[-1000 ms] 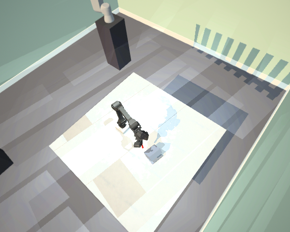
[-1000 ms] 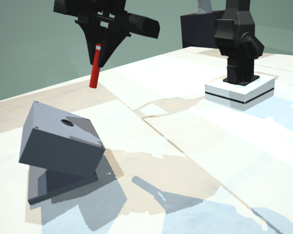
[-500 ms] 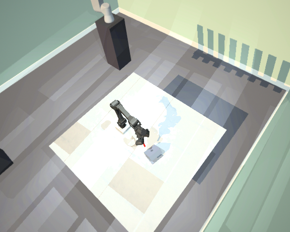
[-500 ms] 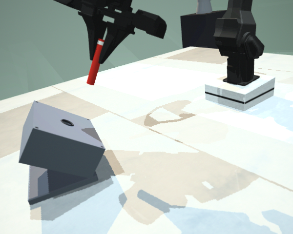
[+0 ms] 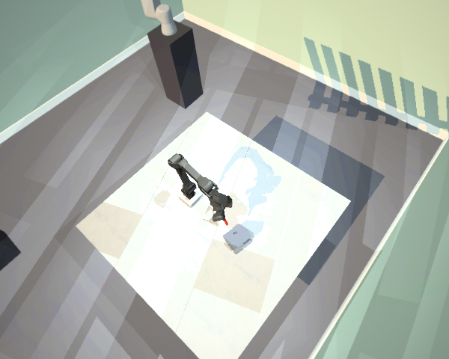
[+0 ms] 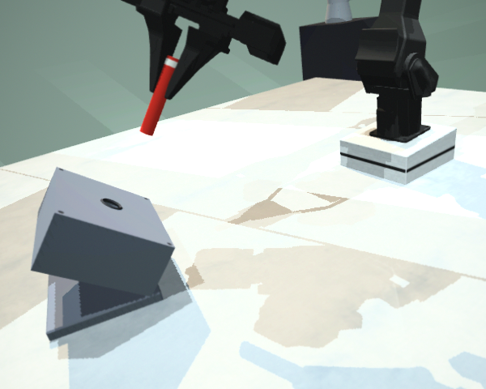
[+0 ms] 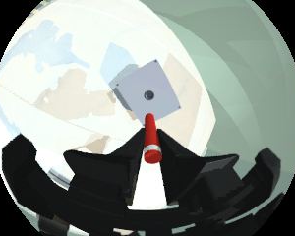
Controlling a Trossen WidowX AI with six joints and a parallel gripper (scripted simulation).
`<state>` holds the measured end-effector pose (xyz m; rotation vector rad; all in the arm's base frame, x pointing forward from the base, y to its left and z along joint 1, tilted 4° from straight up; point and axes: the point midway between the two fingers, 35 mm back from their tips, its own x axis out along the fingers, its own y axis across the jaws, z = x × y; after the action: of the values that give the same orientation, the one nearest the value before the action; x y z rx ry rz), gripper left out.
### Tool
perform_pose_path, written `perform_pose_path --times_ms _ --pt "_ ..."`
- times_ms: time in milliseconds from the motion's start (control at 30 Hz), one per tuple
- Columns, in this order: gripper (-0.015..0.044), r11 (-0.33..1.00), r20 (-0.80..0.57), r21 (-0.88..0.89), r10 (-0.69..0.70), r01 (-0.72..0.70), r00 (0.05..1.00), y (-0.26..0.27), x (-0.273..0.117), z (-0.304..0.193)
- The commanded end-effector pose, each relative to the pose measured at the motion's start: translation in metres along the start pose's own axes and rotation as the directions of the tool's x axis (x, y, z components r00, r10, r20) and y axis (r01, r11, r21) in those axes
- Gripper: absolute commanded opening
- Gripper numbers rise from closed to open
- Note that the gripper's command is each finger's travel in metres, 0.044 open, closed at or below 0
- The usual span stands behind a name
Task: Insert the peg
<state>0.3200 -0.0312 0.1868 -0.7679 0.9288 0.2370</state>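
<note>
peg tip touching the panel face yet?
Apart. The exterior view shows the red peg, gripped by the gripper, hanging tilted in the air well above and behind the sloped panel, its hole unoccupied.

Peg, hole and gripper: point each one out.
Peg (image 6: 155,102), exterior view, middle of the red shaft.
Hole (image 6: 112,203), exterior view, its dark opening in the sloped face.
Gripper (image 6: 163,92), exterior view, between the fingertips.

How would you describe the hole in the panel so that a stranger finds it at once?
Start at the grey sloped panel on the table, in front of the black arm. Its tilted upper face carries tiny dots at the corners. The hole is the single dark round ring on that face, much larger than those dots, below the red peg.
</note>
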Motion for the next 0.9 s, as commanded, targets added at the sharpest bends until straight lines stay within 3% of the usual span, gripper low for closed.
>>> perform_pose_path --times_ms 0,867 --pt "0.0 1.0 0.004 -0.018 -0.008 0.008 1.0 0.001 0.003 0.001" --pt "0.0 0.995 0.059 -0.083 -0.047 0.051 0.997 0.004 0.043 0.015"
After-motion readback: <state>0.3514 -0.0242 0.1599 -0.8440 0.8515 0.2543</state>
